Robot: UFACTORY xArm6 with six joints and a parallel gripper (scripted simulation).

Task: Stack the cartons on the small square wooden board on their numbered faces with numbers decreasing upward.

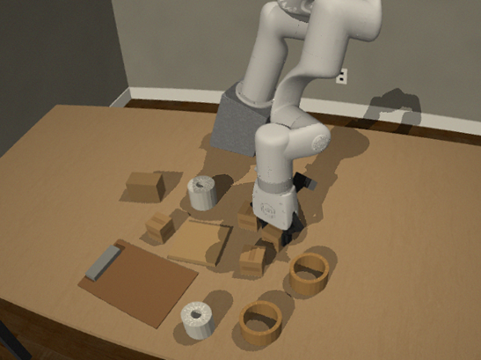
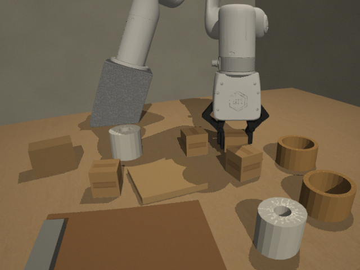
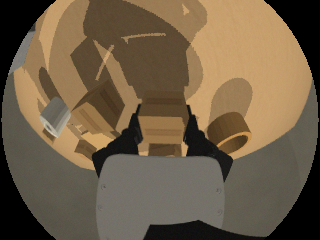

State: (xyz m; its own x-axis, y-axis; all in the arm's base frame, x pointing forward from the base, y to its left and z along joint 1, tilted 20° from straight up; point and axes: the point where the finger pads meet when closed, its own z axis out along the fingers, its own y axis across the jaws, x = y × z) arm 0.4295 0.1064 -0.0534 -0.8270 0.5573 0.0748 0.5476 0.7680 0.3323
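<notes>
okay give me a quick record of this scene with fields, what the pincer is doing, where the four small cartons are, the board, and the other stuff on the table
pincer: pincer shut on carton, which stands on the table
other cartons: one behind the board; one to the right of the board, just in front of the gripped one; one at the board's left edge
board: small wooden board carries no carton
stack progress: none stacked yet
other items: larger box, two white rolls, two wooden rings, clipboard
</notes>
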